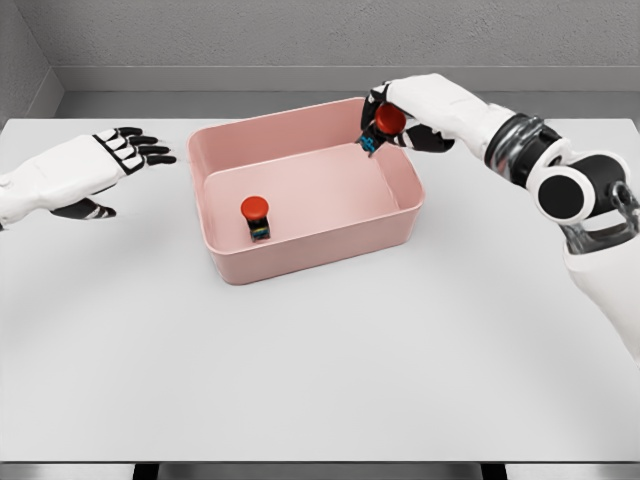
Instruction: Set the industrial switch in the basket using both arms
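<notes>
A pink basket (310, 262) stands on the white table a little left of centre. One industrial switch (256, 217), red-capped with a dark body, stands upright inside it near the left front. A second red-capped switch (385, 125) hangs over the basket's far right corner, with my right hand (392, 118) shut on it. My left hand (128, 150) hovers left of the basket, apart from it, fingers spread and holding nothing.
The white table (320, 380) stretches wide in front of the basket. Its far edge meets a grey wall behind; the front edge runs along the bottom of the view.
</notes>
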`<state>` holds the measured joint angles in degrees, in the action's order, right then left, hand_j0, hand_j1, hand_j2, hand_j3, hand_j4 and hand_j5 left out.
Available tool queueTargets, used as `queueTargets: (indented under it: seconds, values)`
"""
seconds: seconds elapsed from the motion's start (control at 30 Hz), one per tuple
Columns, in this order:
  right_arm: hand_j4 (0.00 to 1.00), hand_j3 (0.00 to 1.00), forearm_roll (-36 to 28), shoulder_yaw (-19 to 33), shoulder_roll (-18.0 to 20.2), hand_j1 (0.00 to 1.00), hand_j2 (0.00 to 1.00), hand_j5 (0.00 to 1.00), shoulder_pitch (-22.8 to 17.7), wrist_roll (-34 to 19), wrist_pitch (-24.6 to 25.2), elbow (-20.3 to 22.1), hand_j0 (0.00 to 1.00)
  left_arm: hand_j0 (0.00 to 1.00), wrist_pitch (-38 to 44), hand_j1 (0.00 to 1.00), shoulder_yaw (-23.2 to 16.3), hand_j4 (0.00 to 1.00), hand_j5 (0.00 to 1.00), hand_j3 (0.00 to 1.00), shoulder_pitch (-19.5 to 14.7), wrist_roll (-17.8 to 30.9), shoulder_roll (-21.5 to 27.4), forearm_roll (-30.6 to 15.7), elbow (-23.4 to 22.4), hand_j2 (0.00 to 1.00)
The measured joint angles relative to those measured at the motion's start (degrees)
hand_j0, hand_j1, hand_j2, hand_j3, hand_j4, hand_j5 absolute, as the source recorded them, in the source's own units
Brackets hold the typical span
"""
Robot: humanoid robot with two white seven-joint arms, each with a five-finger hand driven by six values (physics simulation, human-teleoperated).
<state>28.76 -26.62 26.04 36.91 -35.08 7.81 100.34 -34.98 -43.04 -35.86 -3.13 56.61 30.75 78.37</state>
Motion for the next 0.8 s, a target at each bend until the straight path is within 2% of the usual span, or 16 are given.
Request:
queueTargets:
  seconds: [0.33, 0.37, 0.4, 0.43, 0.8]
  values:
    - [0.46, 0.46, -0.05, -3.72, -2.34, 0.46, 0.46, 0.46, -0.09, 0.02, -0.06, -0.09, 0.46, 1.0, 0.0, 1.0, 0.21, 1.0, 1.0, 1.0, 0.18, 0.35, 0.16, 0.08, -1.66, 1.0]
    - [0.48, 0.48, -0.02, -3.8, -2.47, 0.48, 0.48, 0.48, -0.09, 0.02, -0.02, -0.16, 0.48, 1.0, 0.0, 1.0, 0.2, 1.0, 1.0, 1.0, 0.35, 0.37, 0.17, 0.09, -1.68, 1.0]
    - [0.67, 0.67, 0.04, -3.86, -2.61, 0.67, 0.67, 0.67, 0.0, 0.03, 0.04, -0.27, 0.67, 1.0, 0.0, 1.0, 0.2, 1.0, 1.0, 1.0, 0.35, 0.39, 0.18, 0.1, -1.69, 1.0]
    - [1.0, 1.0, 0.08, -3.89, -2.76, 1.0, 1.0, 1.0, 0.0, 0.03, 0.17, -0.39, 1.0, 1.0, 0.0, 1.0, 0.19, 1.0, 1.0, 1.0, 0.44, 0.41, 0.18, 0.11, -1.7, 1.0]
    - [1.0, 1.0, 0.4, -3.56, -3.23, 1.0, 1.0, 1.0, 0.09, 0.05, 0.5, -0.76, 1.0, 1.0, 0.0, 1.0, 0.17, 1.0, 1.0, 1.0, 0.44, 0.44, 0.2, 0.2, -1.69, 1.0]
